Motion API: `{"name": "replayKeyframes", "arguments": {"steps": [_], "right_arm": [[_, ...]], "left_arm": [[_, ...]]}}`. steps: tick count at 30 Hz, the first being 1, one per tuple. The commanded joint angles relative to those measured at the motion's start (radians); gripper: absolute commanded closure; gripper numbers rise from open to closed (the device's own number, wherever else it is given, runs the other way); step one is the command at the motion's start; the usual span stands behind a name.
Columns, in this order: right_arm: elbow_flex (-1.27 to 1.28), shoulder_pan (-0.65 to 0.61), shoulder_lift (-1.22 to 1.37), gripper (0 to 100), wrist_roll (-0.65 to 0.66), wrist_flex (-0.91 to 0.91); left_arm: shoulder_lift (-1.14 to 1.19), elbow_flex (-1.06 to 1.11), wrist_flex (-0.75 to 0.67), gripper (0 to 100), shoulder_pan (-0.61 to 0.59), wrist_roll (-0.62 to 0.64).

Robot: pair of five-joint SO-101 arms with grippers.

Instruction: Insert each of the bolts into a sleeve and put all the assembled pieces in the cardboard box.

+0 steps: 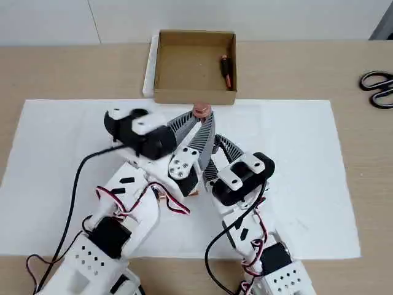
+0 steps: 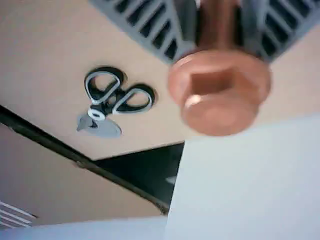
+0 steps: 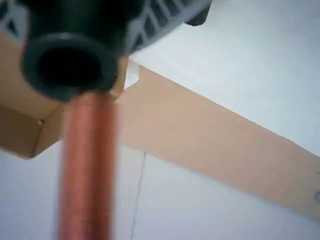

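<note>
High view reference: both arms are brought together over the white sheet [image 1: 307,184], just in front of the cardboard box [image 1: 184,96], which stands on the counter [image 1: 61,67]. One assembled piece [image 1: 226,71] is seen lying inside the box, against a side wall. The copper bolt [image 1: 201,111] is held above the sheet, near the box's front wall. In the left wrist view, the left pincer [image 2: 220,20] is clamped on the bolt's shank just behind the head, whose raised hexagonal top is turned toward the camera. In the right wrist view, the right pincer [image 3: 75,15] is closed around the black sleeve [image 3: 67,62], with the open bore facing the camera. The bolt's threaded shank is seen against the rim of the sleeve's mouth (whether they touch cannot be told). A pair of scissors [image 1: 377,89] is laid on the bare counter beyond the sheet, well apart from both pincers.
</note>
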Motion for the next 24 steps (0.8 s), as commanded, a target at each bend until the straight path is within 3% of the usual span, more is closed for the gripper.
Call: {"name": "replayKeyframes", "arguments": {"steps": [1,5,17,24], "right_arm": [[-0.032,-0.004,-0.019,99.4,-0.005,0.002],[-0.032,-0.004,-0.018,99.4,-0.005,0.002],[-0.011,-0.015,-0.018,99.4,-0.002,0.002],[0.008,-0.082,-0.018,99.4,0.087,0.001]], "left_arm": [[-0.021,-0.016,-0.041,99,0.021,-0.077],[-0.026,-0.018,-0.044,99,0.028,-0.135],[-0.02,0.053,-0.046,99,0.066,-0.133],[-0.021,0.05,-0.046,99,0.046,-0.14]]}}
